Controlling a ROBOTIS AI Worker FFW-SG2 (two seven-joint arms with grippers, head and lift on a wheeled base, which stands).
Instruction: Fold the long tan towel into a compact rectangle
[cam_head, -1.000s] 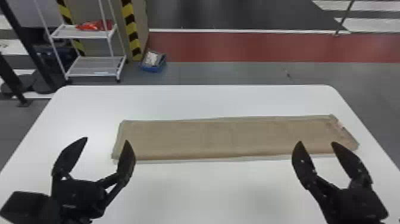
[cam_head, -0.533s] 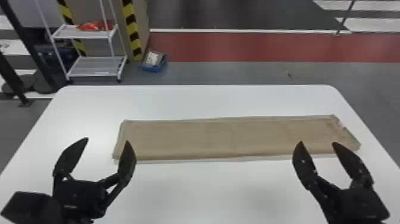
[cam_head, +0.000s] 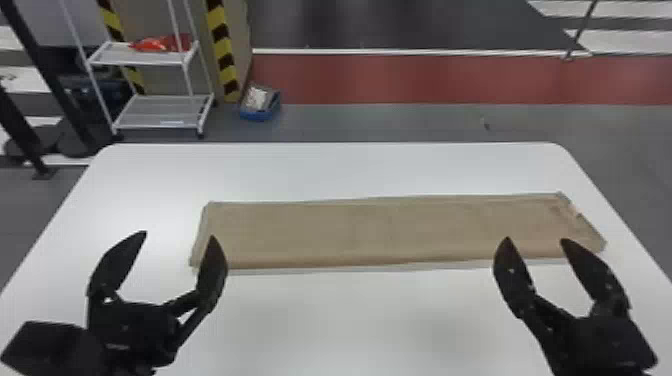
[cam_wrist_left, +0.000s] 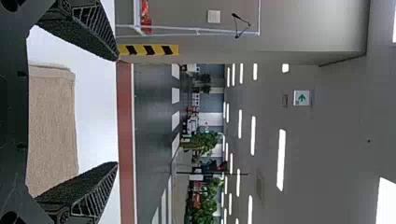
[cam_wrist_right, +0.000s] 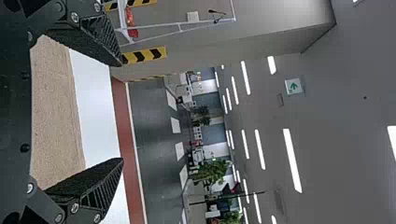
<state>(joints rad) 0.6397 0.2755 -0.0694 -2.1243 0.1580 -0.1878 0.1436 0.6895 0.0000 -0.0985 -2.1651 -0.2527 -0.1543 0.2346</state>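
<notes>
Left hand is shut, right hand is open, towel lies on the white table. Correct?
Not quite: the left hand is open too, as the head view shows. The right hand is open, and the towel lies on the white table.

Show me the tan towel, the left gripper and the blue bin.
Tan towel (cam_head: 380, 232): head view, middle of its top.
Left gripper (cam_head: 179, 234): head view, between its fingertips.
Blue bin (cam_head: 256, 115): head view, front wall.
</notes>
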